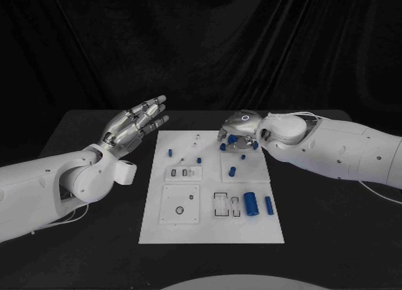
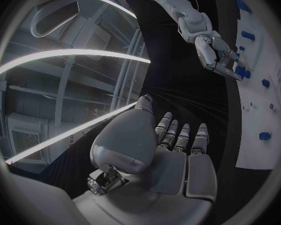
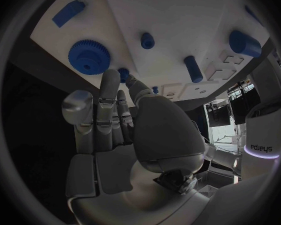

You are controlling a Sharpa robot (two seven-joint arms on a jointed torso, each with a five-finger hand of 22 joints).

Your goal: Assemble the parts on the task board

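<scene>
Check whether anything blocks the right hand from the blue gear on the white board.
Nothing visible does. The silver right hand hovers over the far end of the white task board, fingers pointing toward the blue toothed gear; only open board lies between, and a smaller blue gear sits beside its fingertips.

I see the black table [image 1: 340, 241] carrying one thing directly: the white board [image 1: 210, 232], lying flat at its middle, long side running away from me.
</scene>
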